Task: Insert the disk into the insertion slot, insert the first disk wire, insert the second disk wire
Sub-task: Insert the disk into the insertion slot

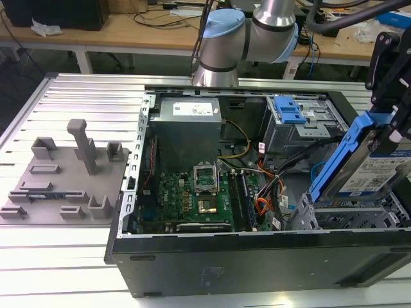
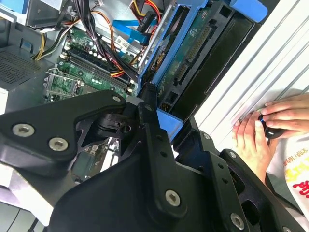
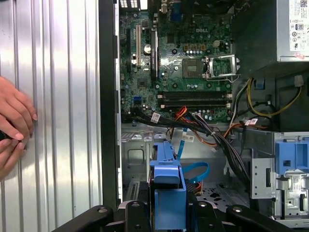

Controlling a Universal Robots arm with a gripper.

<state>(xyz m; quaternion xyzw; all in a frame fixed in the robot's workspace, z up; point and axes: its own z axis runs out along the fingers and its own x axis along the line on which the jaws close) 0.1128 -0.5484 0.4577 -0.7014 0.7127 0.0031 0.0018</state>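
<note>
Robot arm's end effector (image 1: 393, 127) is clamped on the disk (image 1: 367, 163) by its blue carrier. The disk hangs tilted, one end raised, at the right edge of the exterior view, over the open computer case (image 1: 257, 260). The insertion slot (image 1: 343, 217), a low grey cage at the frame's lower right, lies just under the disk's lower end; whether the two touch cannot be told. A taller cage with a blue latch (image 1: 290, 110) stands at upper right, the motherboard (image 1: 192, 196) at centre. In both wrist views, a person's hands (image 2: 263, 130) (image 3: 12, 128) rest on the ribbed worktop (image 1: 77, 96) beside the case.
</note>
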